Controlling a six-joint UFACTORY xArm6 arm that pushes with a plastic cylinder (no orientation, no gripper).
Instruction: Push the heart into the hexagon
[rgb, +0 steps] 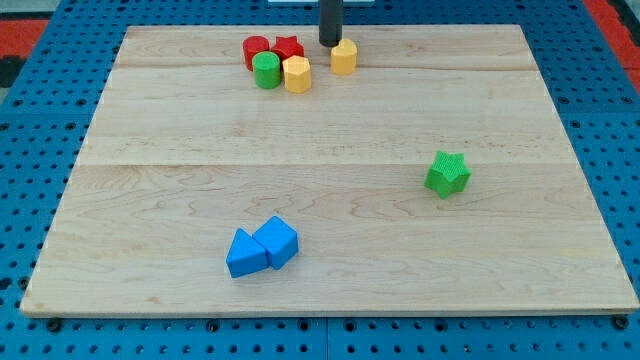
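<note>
Eight small blocks dot the wooden table (330, 200) as the arm's dark rod stands near the far edge, its tip (329, 44) just beside the yellow heart (344, 57) at its far side and slightly to the left. That placement looks set for a shove toward the front edge and slightly to the view's right. No claw is fitted, so nothing grips. The heart is a squat yellow piece, upright, apart from the hexagon. Beside the hexagon huddle a green cylinder (266, 70), a red cylinder (256, 50) and a red star (288, 48). A green star (447, 173) sits toward the right edge; two blue blocks (262, 246) touch near the front edge.
</note>
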